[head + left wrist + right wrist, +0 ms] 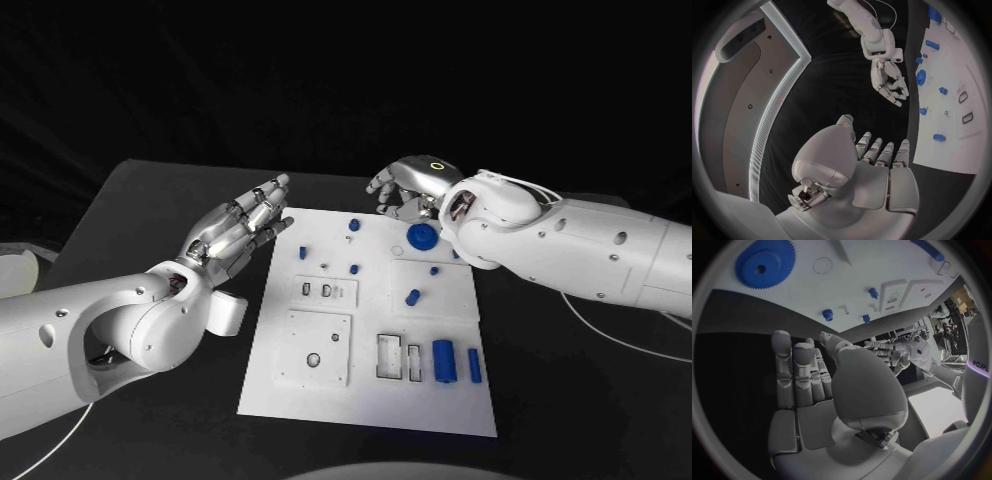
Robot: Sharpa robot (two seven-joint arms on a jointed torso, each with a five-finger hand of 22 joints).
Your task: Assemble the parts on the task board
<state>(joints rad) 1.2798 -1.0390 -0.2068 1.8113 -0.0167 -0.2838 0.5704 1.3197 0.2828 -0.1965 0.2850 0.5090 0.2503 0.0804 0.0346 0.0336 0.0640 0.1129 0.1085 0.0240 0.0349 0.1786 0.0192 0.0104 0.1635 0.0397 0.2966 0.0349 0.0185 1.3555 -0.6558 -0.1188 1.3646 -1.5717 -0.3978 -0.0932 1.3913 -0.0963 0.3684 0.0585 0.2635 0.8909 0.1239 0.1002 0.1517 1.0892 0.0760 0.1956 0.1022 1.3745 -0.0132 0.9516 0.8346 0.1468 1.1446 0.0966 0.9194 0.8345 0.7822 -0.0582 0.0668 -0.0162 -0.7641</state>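
Observation:
The white task board [368, 405] lies in the middle of the black table. On it I see a blue gear [421, 236], several small blue pegs such as one at the far end [353, 226] and one mid-board [413, 296], and two blue bars [444, 361] on the near right. My left hand [238, 232] hovers beside the board's far left edge, fingers spread, holding nothing. My right hand [408, 188] hangs over the far edge just beyond the gear, empty. The right wrist view shows the gear [764, 264] past my curled fingers [795, 372]. In the left wrist view my own hand [873, 160] faces the right hand [889, 82].
Rectangular recesses [392, 357] and small slots [315, 290] are cut into the board. A thin white cable [606, 335] loops on the table to the right of the board. A pale object [15, 265] sits at the left edge of the table.

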